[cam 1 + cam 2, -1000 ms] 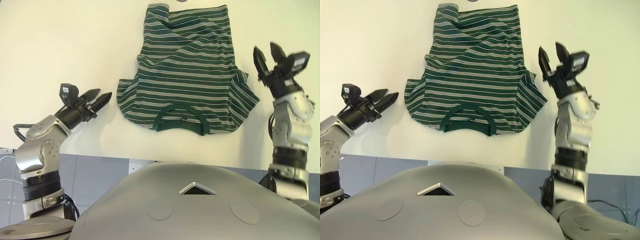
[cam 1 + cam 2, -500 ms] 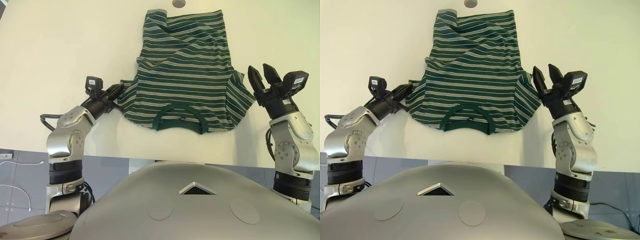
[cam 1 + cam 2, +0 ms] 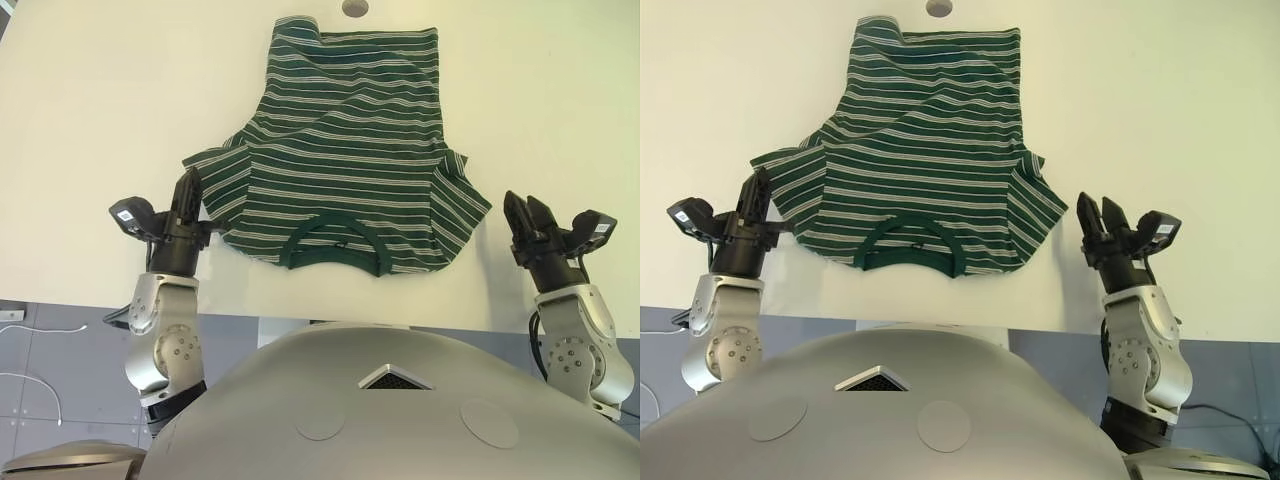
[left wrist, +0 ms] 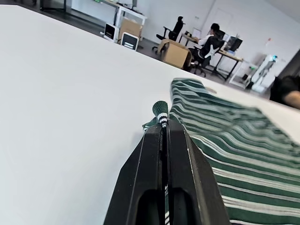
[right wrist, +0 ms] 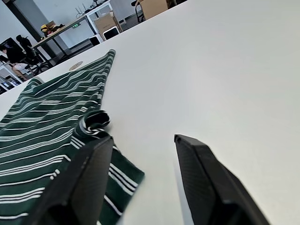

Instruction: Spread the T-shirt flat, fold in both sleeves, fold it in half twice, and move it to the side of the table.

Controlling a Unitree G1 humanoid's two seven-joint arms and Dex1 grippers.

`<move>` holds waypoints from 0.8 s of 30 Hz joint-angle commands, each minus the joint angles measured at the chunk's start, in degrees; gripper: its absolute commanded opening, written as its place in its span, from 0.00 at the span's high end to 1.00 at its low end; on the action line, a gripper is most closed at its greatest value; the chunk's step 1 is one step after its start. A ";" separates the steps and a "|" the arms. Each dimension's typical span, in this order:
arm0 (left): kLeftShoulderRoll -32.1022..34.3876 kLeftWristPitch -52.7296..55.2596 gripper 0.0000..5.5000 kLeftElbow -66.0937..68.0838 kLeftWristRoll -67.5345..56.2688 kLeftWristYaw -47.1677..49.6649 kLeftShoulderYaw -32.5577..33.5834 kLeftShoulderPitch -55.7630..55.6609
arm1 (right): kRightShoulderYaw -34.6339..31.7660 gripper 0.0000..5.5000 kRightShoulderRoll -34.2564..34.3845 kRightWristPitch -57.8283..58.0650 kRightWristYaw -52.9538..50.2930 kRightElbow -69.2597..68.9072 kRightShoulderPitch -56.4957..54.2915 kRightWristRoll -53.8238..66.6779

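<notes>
Left claw (image 4: 162,124) clamps rumpled striped T-shirt (image 3: 340,150); right claw (image 3: 521,210) splayed

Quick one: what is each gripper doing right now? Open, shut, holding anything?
Left gripper: shut, pinching the sleeve edge of the T-shirt.
Right gripper: open, holding nothing.

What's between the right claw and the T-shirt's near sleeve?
Only bare table lies between the right claw and the T-shirt, as the left eye view shows.
</notes>
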 commanded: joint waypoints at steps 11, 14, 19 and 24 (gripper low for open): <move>23.50 -14.47 1.00 6.54 45.50 -2.54 -23.57 -5.01 | 5.06 0.55 -1.04 4.79 -1.25 -0.45 2.85 -3.55; 25.30 -15.30 1.00 6.39 43.09 -3.81 -22.39 -4.10 | 5.57 0.58 -0.63 4.99 -1.41 -0.42 2.70 -3.51; 20.91 -12.95 0.85 0.62 24.98 -5.28 -15.99 -4.45 | 5.88 0.74 -0.53 5.24 -1.63 0.19 1.48 -3.64; 19.28 -10.75 0.71 -1.17 8.31 -6.53 -7.09 -4.41 | 6.34 0.92 -0.90 4.53 -1.16 -0.10 0.58 -4.04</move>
